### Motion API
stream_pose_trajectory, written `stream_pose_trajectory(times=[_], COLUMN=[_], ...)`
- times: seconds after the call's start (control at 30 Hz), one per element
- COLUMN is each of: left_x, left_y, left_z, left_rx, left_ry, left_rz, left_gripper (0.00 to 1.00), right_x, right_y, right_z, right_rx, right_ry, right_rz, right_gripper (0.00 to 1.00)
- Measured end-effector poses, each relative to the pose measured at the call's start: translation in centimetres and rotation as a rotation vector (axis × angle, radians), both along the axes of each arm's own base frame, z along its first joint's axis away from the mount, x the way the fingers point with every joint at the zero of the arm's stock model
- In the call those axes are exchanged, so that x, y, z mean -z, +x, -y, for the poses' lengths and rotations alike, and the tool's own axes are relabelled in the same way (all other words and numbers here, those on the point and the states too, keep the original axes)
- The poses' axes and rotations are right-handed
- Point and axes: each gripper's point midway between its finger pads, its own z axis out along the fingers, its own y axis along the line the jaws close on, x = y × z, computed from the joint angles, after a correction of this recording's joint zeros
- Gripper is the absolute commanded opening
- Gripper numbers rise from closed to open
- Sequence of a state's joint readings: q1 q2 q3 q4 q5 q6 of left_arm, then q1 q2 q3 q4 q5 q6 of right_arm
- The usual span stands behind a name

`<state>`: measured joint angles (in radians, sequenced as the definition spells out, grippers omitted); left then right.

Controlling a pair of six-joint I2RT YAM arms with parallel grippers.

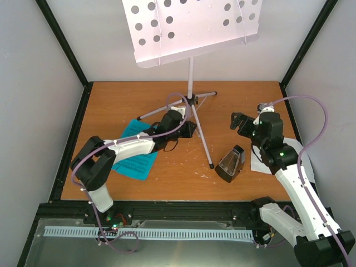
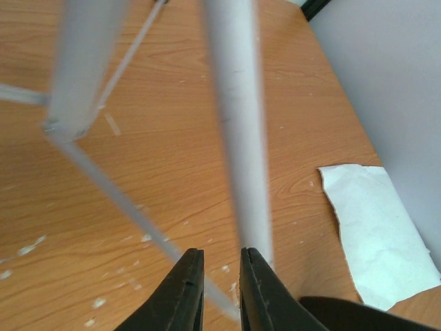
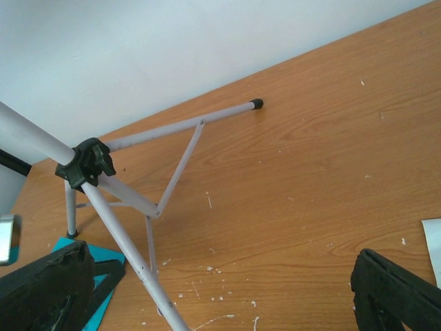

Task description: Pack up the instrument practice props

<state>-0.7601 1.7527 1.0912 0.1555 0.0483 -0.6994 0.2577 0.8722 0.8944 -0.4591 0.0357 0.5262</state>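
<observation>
The music stand has its perforated tray [image 1: 189, 28] high at the back and its tripod legs spread over the table. My left gripper [image 1: 192, 129] sits at the front right leg [image 2: 238, 138]. Its jaws [image 2: 220, 252] stand almost together with a narrow gap. A thin brace [image 2: 124, 207] runs into that gap, and I cannot tell whether it is pinched. A blue sheet [image 1: 133, 158] lies under the left arm. The black metronome [image 1: 231, 164] stands right of the legs, and a white sheet [image 1: 257, 162] lies beside it. My right gripper [image 1: 238, 122] hovers open and empty [image 3: 224, 262], facing the stand's hub [image 3: 86, 164].
Grey walls and black frame posts [image 1: 64, 41] close in the table on three sides. The table's front edge meets a black rail [image 1: 167, 208] with a white slotted cable strip [image 1: 150, 233] below it. Purple cables loop over both arms.
</observation>
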Motion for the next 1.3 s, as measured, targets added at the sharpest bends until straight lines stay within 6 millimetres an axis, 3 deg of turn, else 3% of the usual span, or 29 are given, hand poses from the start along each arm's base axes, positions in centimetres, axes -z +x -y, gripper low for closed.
stream_pose_trajectory(times=[0.13,0.33,0.47,0.63,0.8,1.0,1.17,1.3], left_x=[0.7,1.6,-0.4,-1.6,-0.5,0.6,1.0,2.0], left_y=[-0.3,-0.6,-1.4,-1.5,-0.9,-0.1,0.7,1.2], left_z=[-3.2,-6.2,-4.7,-1.0,2.0,1.8,2.1,2.6], left_rx=[-0.024,-0.015,0.061,0.124,0.114,0.044,0.017,0.008], left_ry=[0.021,0.047,-0.028,-0.094,-0.097,-0.095,-0.112,-0.115], left_rz=[-0.024,-0.048,-0.022,-0.014,-0.042,-0.062,-0.060,-0.075], left_gripper=[0.12,0.38,0.67,0.74,0.67,0.52,0.45,0.27], right_x=[0.7,1.0,0.9,0.7,-0.3,-1.8,-1.2,-0.6], right_y=[0.2,0.2,0.2,0.0,-0.8,-1.7,-1.8,-1.9], right_z=[-0.1,-0.2,-0.3,-0.3,0.0,0.4,0.3,0.1], right_rx=[0.007,0.009,0.007,0.008,0.013,0.020,0.013,0.003], right_ry=[0.011,0.030,0.042,0.056,0.065,0.072,0.073,0.075], right_rz=[-0.018,-0.028,-0.025,-0.021,0.015,0.066,0.054,0.038], right_gripper=[1.00,1.00,1.00,1.00,1.00,1.00,1.00,1.00])
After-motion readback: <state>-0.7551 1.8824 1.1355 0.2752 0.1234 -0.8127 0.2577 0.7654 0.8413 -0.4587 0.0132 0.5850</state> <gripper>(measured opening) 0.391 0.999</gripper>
